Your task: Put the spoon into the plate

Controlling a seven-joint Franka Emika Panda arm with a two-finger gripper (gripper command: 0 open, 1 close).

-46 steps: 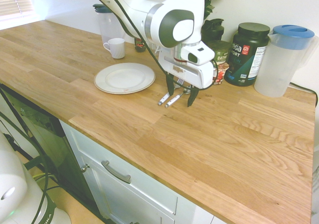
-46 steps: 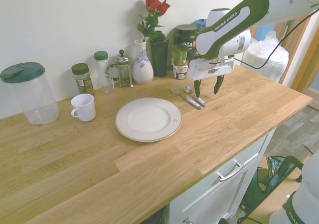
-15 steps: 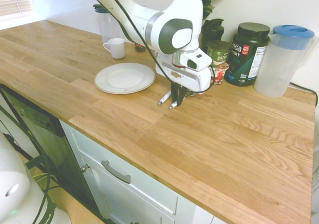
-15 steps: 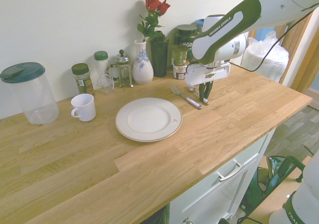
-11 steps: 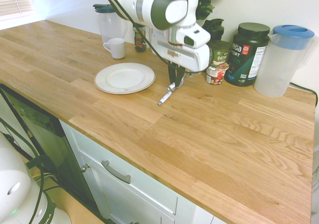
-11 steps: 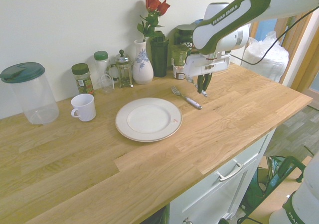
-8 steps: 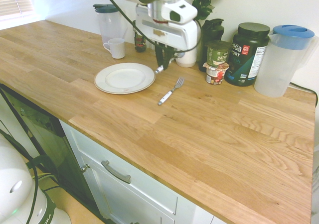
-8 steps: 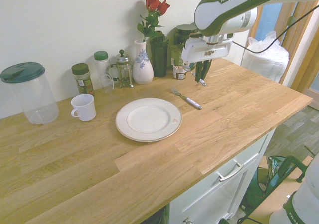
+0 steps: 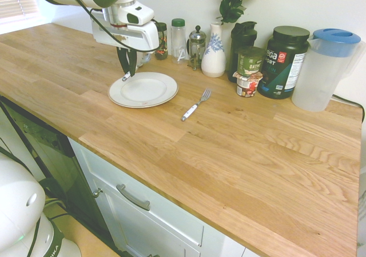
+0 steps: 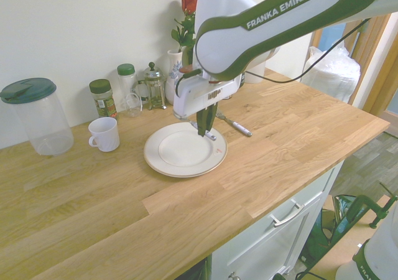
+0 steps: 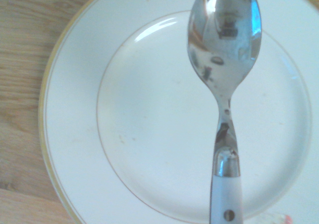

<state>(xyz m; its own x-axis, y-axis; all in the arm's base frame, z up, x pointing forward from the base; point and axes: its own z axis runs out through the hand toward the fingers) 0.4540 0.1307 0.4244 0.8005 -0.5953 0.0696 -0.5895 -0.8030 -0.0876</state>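
Since the earlier frame the arm has carried the spoon (image 11: 224, 59) away from the fork (image 9: 195, 104), over to the plate (image 9: 161, 94).
The fingers (image 9: 127, 68) pinch the spoon's white handle and hold it above the plate, clear of its surface; to the plate's right, the fork lies alone on the counter (image 9: 246, 148).

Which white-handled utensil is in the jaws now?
The spoon, with its rounded shiny bowl, hangs above the plate. The tined fork lies on the counter beside the plate.
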